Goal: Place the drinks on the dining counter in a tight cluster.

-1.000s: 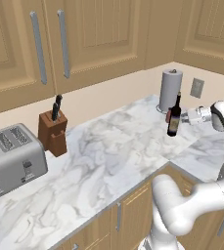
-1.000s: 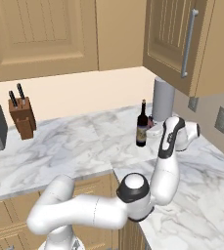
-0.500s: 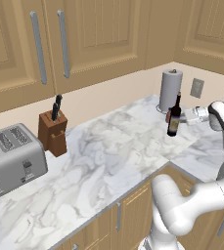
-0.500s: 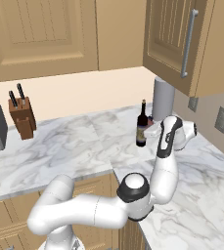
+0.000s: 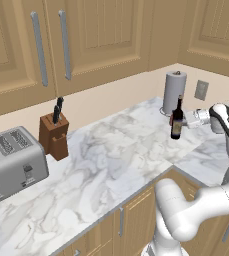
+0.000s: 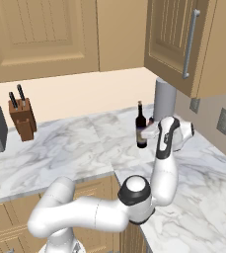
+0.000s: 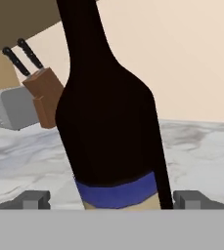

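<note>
One wine bottle (image 7: pixel 111 122) is dead centre in my hand view, standing upright on the marble counter (image 5: pixel 116 160) between my fingertips (image 7: pixel 35 199). My pincer (image 5: pixel 192 119) is spread wide open around its body, not squeezing yet. Knife block (image 7: pixel 42 95) and toaster (image 7: pixel 8 110) sit behind at about 10 o'clock, paper towel roll (image 5: pixel 174 92) just behind the bottle.

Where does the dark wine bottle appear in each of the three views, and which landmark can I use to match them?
Left base view: the wine bottle stands right of centre on the marble counter, before the paper towel roll.
Right base view: it stands just right of centre, left of the roll.
Hand view: it rises in the middle, between the open gripper tips.
Shared landmark: the knife block, left of the bottle.
</note>
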Available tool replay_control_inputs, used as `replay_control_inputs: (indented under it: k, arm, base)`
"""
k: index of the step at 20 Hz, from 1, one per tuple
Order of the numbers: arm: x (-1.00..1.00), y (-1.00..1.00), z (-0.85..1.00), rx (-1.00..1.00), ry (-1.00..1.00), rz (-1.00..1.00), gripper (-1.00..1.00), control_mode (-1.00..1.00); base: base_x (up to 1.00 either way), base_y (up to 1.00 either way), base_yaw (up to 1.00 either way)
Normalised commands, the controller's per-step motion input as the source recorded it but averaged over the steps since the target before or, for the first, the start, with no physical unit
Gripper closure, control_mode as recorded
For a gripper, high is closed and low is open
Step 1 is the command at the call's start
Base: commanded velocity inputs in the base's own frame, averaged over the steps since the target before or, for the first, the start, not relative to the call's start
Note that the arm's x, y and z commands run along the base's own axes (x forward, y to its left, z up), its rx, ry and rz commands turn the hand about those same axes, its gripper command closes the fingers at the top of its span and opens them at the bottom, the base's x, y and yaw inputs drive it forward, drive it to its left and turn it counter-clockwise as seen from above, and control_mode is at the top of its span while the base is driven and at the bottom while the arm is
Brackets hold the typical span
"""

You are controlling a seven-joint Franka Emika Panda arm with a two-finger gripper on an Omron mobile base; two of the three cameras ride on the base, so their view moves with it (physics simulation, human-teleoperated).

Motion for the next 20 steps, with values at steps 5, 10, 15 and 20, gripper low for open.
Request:
replay_control_inputs:
  k: [5,10,15,20]
  arm:
    - [0.0,0.19,0.0,0.0,0.0,0.0,-1.0,-1.0]
    - [0.1,0.08,0.0,0.0,0.0,-0.09,-1.0,-1.0]
    - [0.18,0.01,0.0,0.0,0.0,-0.14,-1.0,-1.0]
    - [0.0,-0.02,0.0,0.0,0.0,0.01,1.0,-1.0]
  base:
    - [0.0,0.0,0.0]
    - [0.0,0.0,0.0]
    - [0.0,0.0,0.0]
    - [0.0,0.0,0.0]
